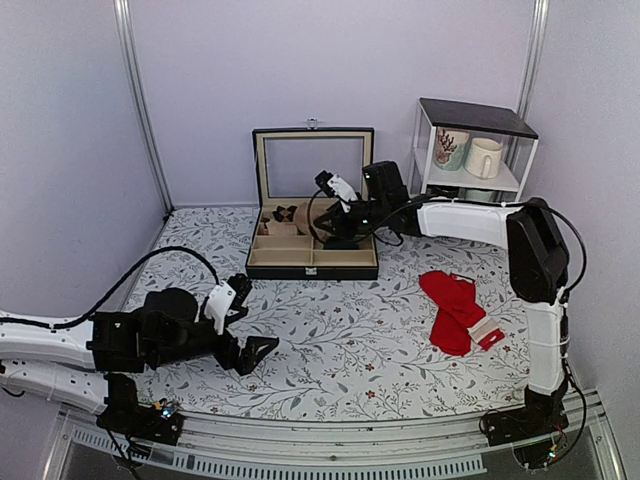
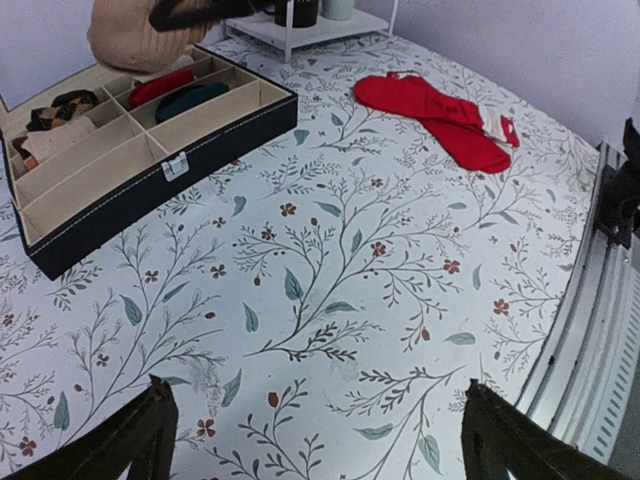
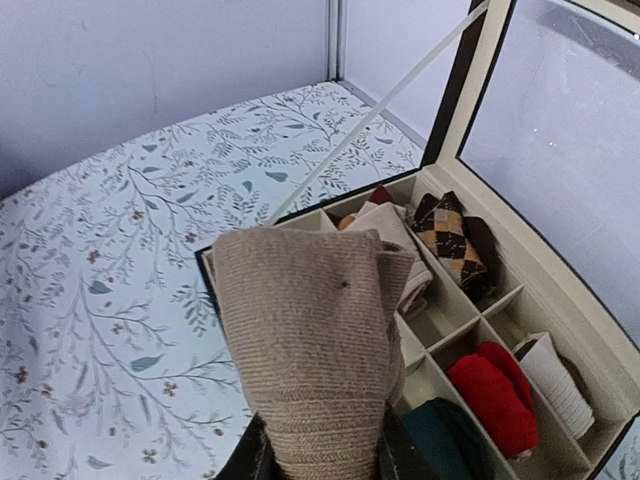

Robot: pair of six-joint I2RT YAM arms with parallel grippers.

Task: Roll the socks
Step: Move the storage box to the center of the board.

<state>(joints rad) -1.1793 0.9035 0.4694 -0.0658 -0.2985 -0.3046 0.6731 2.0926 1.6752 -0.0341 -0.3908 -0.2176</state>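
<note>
The socks are a tan-brown ribbed roll (image 3: 310,340). My right gripper (image 3: 325,465) is shut on its lower end and holds it above the middle part of the open black sock box (image 3: 560,330). In the left wrist view the roll (image 2: 135,35) hangs over the box's (image 2: 150,180) far side. In the top view my right gripper (image 1: 338,222) reaches over the box (image 1: 312,262) and hides part of the roll. My left gripper (image 1: 255,320) is open and empty, low over the floral cloth at the front left, its fingers (image 2: 140,440) spread wide.
The box holds a red roll (image 3: 495,395), a dark green roll (image 3: 450,435), an argyle roll (image 3: 450,235) and a white one (image 3: 550,370); its lid stands upright. Red socks with a white tag (image 1: 455,310) lie at the right. A shelf with mugs (image 1: 475,150) stands at the back right.
</note>
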